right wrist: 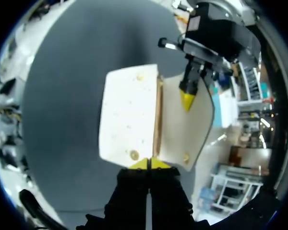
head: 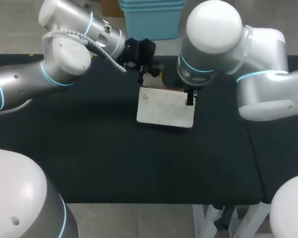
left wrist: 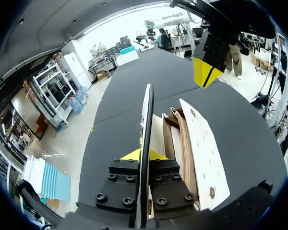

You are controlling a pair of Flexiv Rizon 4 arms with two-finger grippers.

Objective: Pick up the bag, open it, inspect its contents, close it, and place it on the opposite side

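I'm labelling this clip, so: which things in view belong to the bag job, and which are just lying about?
Job: white bag; its lifted flap, pinched by the left gripper; right gripper at the bag's edge.
Just there: black table, only the surface underneath.

You are working in what looks like a robotics lab. Your left arm (head: 64, 64) and right arm (head: 213, 44), white and silver with blue-lit joint rings, lean over a black-topped work table (head: 89, 158).
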